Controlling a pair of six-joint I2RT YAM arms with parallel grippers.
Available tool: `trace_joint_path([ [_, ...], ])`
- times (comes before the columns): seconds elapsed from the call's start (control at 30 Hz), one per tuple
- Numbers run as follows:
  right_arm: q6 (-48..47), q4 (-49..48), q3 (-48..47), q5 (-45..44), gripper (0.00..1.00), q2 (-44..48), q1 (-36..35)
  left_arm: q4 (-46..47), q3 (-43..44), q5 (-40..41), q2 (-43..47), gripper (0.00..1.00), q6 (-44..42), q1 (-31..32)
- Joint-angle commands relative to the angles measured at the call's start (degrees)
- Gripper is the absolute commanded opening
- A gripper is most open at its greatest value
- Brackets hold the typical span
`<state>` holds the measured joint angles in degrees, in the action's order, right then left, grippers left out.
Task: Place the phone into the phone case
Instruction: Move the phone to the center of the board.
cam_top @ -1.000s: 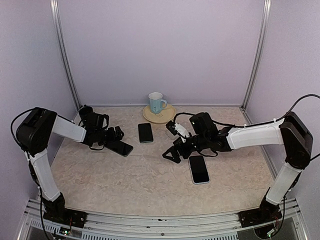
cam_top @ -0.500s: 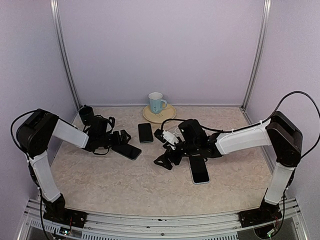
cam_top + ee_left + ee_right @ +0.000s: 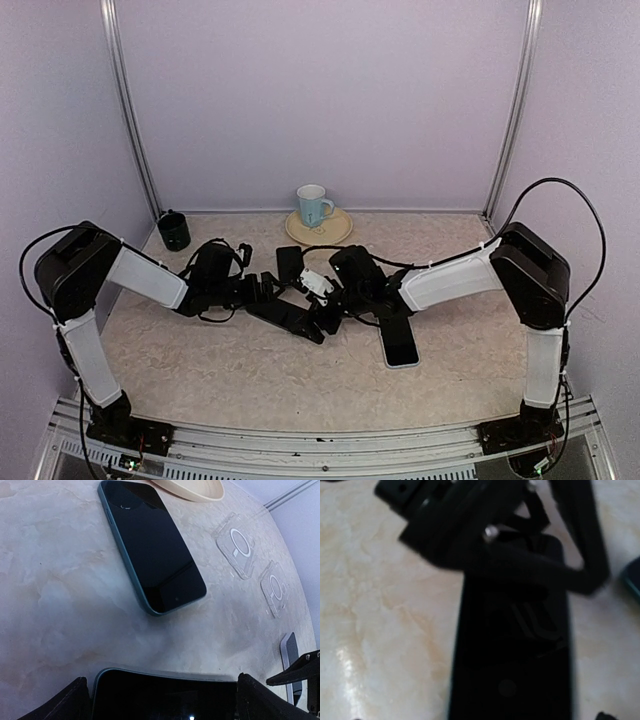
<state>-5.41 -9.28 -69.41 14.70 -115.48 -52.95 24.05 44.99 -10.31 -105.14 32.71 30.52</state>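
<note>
Two grippers meet near the middle of the bench (image 3: 200, 370), over one dark flat slab (image 3: 290, 320) that the left gripper carries. Whether this slab is a phone or the phone case I cannot tell. The left gripper (image 3: 268, 292) reaches in from the left edge and holds the left end of the slab. In the left wrist view its fingers (image 3: 75, 702) are wide apart and the slab fills the space between them. The right gripper (image 3: 325, 305) reaches in from the right edge and hangs low over the other end of the slab, its jaws spread wide and holding nothing.

A teal-edged phone (image 3: 150, 550) lies screen up just behind the grippers, toward the far edge. A white-edged phone (image 3: 398, 340) lies right of the middle, partly under the right arm. Two clear pieces (image 3: 240, 545), each with a ring mark, lie flat to the right of the teal-edged phone; what they are I cannot tell. At the middle of the far edge a mug (image 3: 314, 205) stands on a plate (image 3: 335, 232), and a black cup (image 3: 173, 230) stands in the far left corner.
</note>
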Motion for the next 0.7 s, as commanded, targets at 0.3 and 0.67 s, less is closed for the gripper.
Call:
trace_joint_path([
  [0.3, -3.0, -0.8, -1.3, -2.1, 1.0, -6.3, -1.3, -4.7, -2.6, -1.2, 3.2, 0.99, 2.4, 1.6],
  [0.67, -5.3, -1.1, -1.1, -1.5, 1.0, -7.6, 0.2, -5.5, -2.3, -0.4, 4.5, 0.99, 1.5, 1.6],
])
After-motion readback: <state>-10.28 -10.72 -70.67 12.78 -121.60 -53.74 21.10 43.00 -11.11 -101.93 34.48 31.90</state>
